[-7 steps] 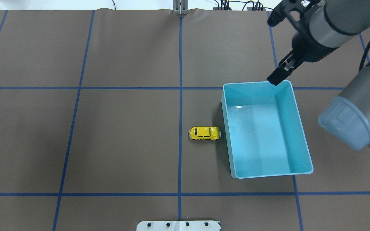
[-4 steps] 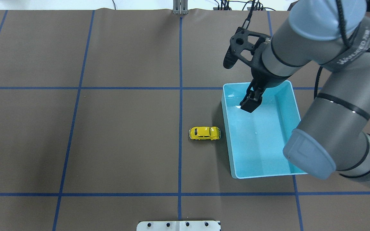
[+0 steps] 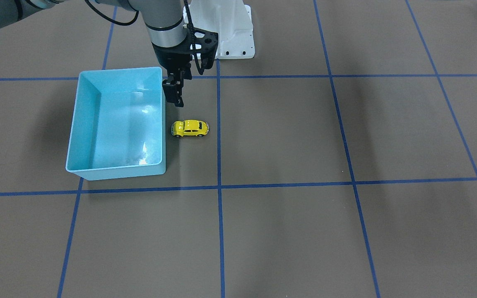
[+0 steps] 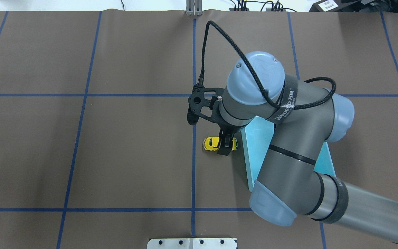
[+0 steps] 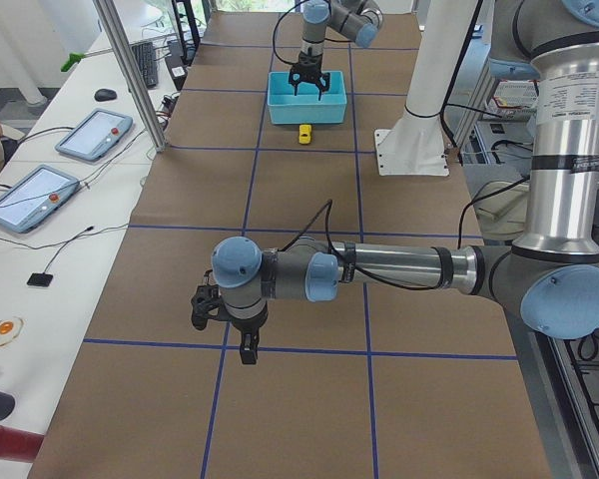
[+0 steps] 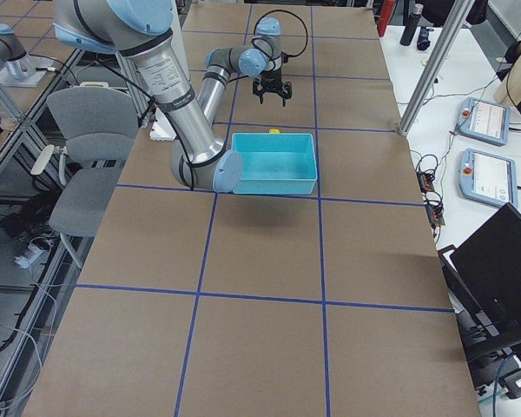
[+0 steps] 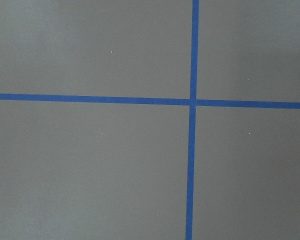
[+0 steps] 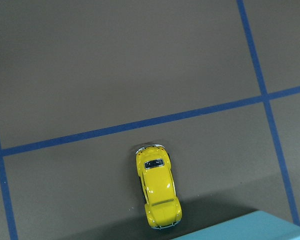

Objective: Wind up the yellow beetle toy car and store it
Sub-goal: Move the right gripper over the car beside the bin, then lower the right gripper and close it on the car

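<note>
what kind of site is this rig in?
Probably a robotics lab workcell: brown table mat with a blue tape grid, teach pendants on a side bench, office chair nearby.

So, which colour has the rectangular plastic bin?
The rectangular plastic bin is light blue; the exterior front-facing view shows it best.

A tiny toy car (image 3: 190,128) in glossy yellow paint, with bright highlights on its roof, sits on a matt brown table cover (image 3: 288,132) that looks smooth, like paper or vinyl. Flat blue tape lines (image 3: 219,157) cross the cover. The light-blue bin (image 3: 118,173) is smooth, shiny plastic, its floor catching white reflections. The right arm (image 4: 295,138) has satin grey metal tubes, smooth pale-blue plastic caps (image 4: 256,77), a matt black right gripper (image 4: 224,150) and a braided black cable (image 4: 203,52).
</note>
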You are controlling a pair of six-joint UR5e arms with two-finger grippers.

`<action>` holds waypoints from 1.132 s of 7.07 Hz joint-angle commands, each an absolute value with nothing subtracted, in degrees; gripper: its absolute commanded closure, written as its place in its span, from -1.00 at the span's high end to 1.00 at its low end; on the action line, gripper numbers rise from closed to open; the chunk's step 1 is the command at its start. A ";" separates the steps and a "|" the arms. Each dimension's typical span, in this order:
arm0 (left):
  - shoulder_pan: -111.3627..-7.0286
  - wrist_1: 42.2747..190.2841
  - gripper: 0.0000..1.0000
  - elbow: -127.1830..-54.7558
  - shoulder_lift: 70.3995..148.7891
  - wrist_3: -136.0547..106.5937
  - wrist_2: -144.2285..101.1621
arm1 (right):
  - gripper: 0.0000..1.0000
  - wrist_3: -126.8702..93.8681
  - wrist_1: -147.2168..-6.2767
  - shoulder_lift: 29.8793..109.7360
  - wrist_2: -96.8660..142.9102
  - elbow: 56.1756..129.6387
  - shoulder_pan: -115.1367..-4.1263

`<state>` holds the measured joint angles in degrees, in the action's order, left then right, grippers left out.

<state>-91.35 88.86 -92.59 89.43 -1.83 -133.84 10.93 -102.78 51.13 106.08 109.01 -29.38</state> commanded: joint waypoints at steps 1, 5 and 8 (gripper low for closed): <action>-91.41 88.51 1.00 -92.11 89.12 -1.85 -133.51 | 1.00 14.93 -94.09 51.85 102.85 101.73 -27.78; -91.41 88.07 1.00 -90.79 89.12 -1.76 -133.07 | 1.00 16.35 -87.10 54.13 102.57 96.68 -27.25; -91.49 87.01 1.00 -92.72 89.12 -1.67 -134.12 | 1.00 16.17 -83.24 55.19 101.52 94.75 -25.75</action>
<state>-91.43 87.07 -92.13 89.18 -1.70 -133.96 16.27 -84.69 54.74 102.20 95.36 -26.25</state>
